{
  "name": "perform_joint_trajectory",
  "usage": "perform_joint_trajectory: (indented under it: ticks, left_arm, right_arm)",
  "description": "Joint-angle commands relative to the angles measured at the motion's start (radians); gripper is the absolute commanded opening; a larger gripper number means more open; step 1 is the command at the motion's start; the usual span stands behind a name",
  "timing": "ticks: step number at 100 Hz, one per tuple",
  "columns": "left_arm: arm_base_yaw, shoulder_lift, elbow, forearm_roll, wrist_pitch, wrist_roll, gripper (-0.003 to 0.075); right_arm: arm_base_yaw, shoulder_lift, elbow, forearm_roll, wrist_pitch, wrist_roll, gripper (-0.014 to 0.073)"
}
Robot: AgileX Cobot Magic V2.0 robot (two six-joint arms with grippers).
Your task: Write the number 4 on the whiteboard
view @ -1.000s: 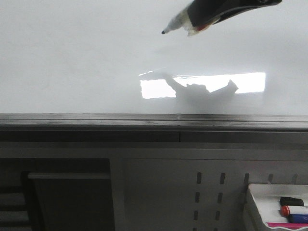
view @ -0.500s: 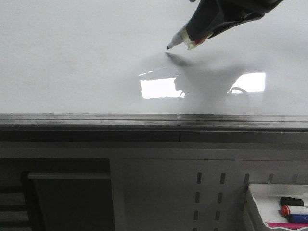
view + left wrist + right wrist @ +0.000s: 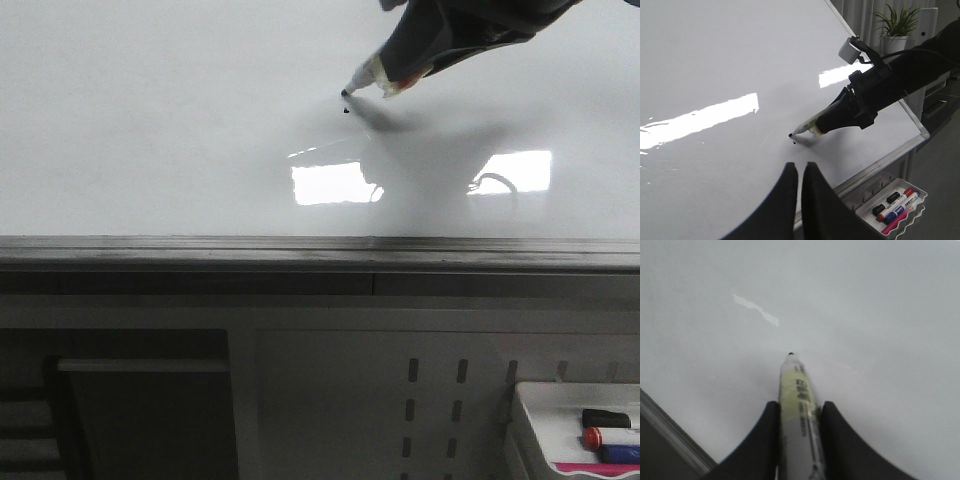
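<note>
the left claw hangs pinched together and empty, near the whiteboard's near edge, clear of the writing area. to the right, the right claw clamps a marker, slanted so its tip meets the board at a tiny dot; no number 4 drawn yet.

- White marker tray, landmark, at lower right of front view.
- In tray: black-capped marker, red-capped marker, blue marker, pink one nearest its front edge.
- Grey perforated panel just beside tray, behind it.
- Dark recess well apart from tray, far side of panel.
- Potted plant, well apart from tray.
</note>
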Motion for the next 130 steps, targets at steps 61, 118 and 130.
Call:
perform_joint_trajectory:
  ticks: [61,118,130]
  left_arm:
    - [0.001,0.008,-0.028,-0.023,-0.062,-0.007,-0.0010]
    - [0.001,0.008,-0.028,-0.023,-0.071,-0.007,-0.0010]
    - [0.001,0.008,-0.028,-0.023,-0.071,-0.007,-0.0010]
  right_arm:
    - [0.117,0.087,-0.037,0.011,0.025,0.033,-0.0043]
    - [-0.177,-0.105,-0.031,-0.275,0.373,0.284,-0.0043]
    - [-0.203,-0.155,-0.031,-0.373,0.412,0.331,-0.0043]
